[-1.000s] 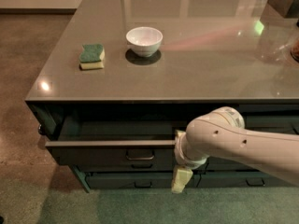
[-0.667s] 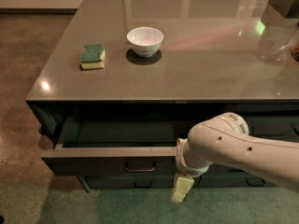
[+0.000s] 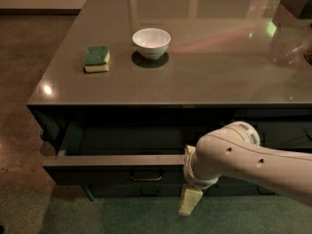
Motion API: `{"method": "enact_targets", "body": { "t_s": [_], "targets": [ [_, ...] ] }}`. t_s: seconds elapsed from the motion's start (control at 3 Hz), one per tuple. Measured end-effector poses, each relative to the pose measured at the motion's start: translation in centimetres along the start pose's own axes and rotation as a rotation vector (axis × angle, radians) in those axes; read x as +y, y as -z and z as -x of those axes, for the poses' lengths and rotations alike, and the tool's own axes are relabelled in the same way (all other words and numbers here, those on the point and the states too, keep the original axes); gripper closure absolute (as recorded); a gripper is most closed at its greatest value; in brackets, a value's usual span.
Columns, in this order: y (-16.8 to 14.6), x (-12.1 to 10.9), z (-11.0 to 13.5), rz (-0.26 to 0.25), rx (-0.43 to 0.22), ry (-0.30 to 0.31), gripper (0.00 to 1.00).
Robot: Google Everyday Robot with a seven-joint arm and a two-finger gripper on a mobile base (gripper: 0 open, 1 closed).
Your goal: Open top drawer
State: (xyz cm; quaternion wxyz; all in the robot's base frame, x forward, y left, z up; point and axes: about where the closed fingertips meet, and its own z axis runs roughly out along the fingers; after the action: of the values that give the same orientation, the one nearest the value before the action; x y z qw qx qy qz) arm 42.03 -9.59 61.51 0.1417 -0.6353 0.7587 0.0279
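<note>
Pincer [image 3: 189, 202] hangs low at the front of the top drawer [image 3: 112, 161], which stands well out beneath the surface [image 3: 204, 77], and it is spread wide open; pulling further could strain the drawer's stop.

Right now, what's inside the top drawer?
The top drawer shows only a bare floor. Its right end is covered by the arm, so that part cannot be seen. The gripper hangs in front of the drawer, below its top edge.
</note>
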Motion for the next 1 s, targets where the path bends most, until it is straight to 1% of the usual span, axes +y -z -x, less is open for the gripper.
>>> {"method": "enact_targets", "body": {
  "t_s": [0.33,0.67,1.0],
  "targets": [
    [0.4,-0.1,0.1,0.0,0.0,0.0,0.0],
    [1.0,3.7,-0.1,0.007,0.0,-0.026,0.0],
    [1.0,4.7,-0.2,0.014,-0.001,-0.019,0.0]
  ]
}}
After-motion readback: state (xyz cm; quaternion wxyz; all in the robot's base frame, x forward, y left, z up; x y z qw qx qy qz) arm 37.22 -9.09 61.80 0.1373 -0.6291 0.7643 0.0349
